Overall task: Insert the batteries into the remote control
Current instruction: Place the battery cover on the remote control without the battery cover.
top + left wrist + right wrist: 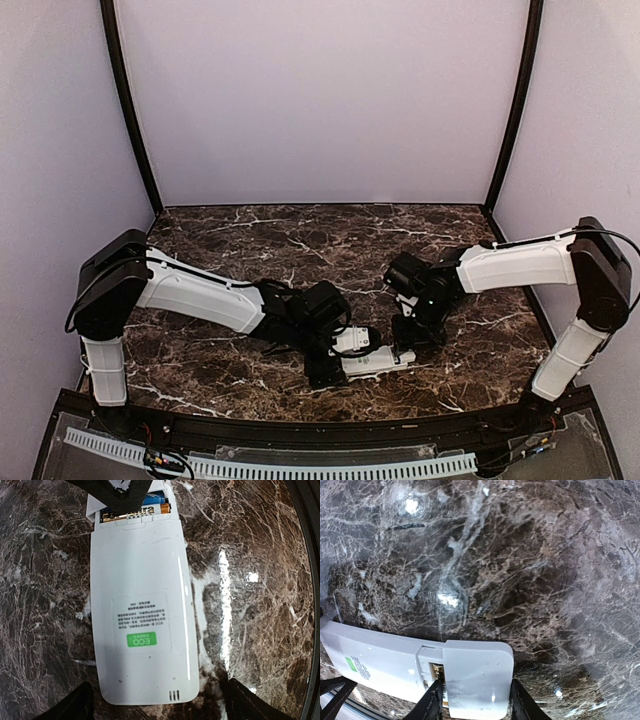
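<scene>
The white remote control (142, 605) lies face down on the marble table, its green-labelled back up; it also shows in the top view (375, 360) and the right wrist view (380, 665). A blue battery (155, 501) shows in the open compartment at its far end. My left gripper (157, 705) is open, its fingers straddling the remote's near end with a gap on each side. My right gripper (476, 705) is partly open around the plain white cover piece (477, 677), over the battery compartment and partly overlapping it. A copper-coloured battery shows beside the blue one.
The dark marble table (300, 240) has plain pale walls on three sides. A black rail (300, 430) runs along the near edge, close to the remote. Both arms meet at the front middle of the table.
</scene>
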`<state>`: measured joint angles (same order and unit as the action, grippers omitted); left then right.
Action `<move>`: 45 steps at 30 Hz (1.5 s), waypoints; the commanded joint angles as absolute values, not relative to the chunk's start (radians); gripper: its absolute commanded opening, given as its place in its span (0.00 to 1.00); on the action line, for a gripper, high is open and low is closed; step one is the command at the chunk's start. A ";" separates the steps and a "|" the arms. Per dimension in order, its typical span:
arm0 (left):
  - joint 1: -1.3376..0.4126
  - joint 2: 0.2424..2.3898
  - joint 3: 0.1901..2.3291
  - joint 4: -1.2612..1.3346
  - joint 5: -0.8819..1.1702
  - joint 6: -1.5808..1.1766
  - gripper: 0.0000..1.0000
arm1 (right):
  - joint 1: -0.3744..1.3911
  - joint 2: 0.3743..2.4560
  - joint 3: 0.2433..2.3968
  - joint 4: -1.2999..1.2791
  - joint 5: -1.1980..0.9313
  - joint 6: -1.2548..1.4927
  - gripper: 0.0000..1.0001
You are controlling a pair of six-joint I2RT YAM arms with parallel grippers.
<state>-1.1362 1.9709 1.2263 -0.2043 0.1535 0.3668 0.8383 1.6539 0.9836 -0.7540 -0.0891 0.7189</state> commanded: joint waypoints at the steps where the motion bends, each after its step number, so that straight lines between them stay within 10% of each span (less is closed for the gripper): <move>1: -1.134 1.993 1.229 -0.276 0.155 0.386 0.90 | 0.849 1.666 0.981 -0.749 -0.086 0.713 0.42; 45: -1.135 2.001 1.232 -0.274 0.169 0.381 0.90 | 0.892 1.518 0.932 -0.801 -0.027 0.838 0.34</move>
